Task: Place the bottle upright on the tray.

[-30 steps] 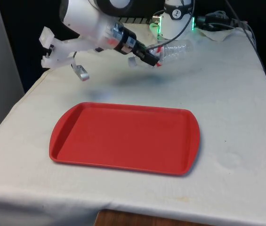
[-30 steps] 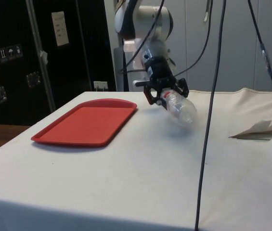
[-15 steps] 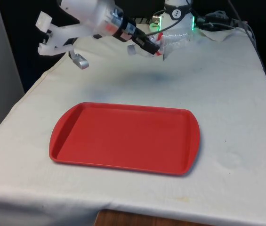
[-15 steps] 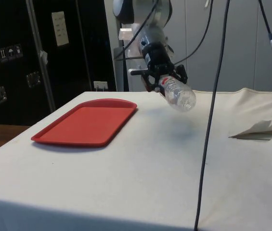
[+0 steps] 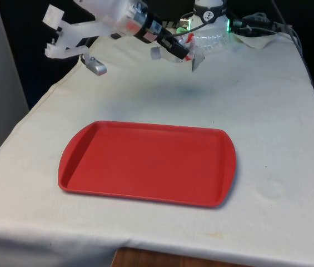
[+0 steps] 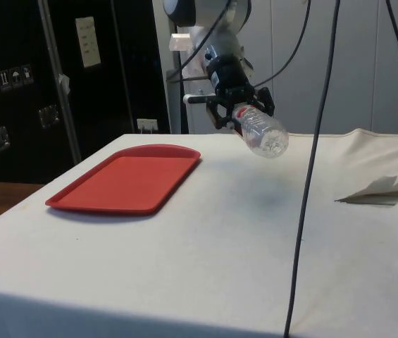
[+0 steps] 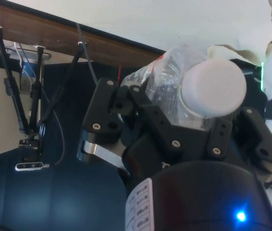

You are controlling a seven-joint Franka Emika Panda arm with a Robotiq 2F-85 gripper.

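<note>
A clear plastic bottle (image 6: 263, 132) with a white cap (image 7: 213, 87) and a red band at its neck hangs nearly level in the air, held by its neck end. My black gripper (image 6: 235, 113) is shut on it, well above the white cloth. From the front the bottle (image 5: 211, 40) points toward the front view's right, past the gripper (image 5: 184, 50). The red tray (image 5: 145, 162) lies flat on the cloth nearer the front edge, below the gripper and apart from it; from the side the tray (image 6: 125, 179) sits left of the bottle.
The cloth is torn and rumpled at the side view's right. A black cable (image 6: 310, 169) hangs down in the side view. The cloth around the tray is bare.
The gripper has lifted the bottle higher above the cloth over the last second, and the bottle has kept about the same tilt.
</note>
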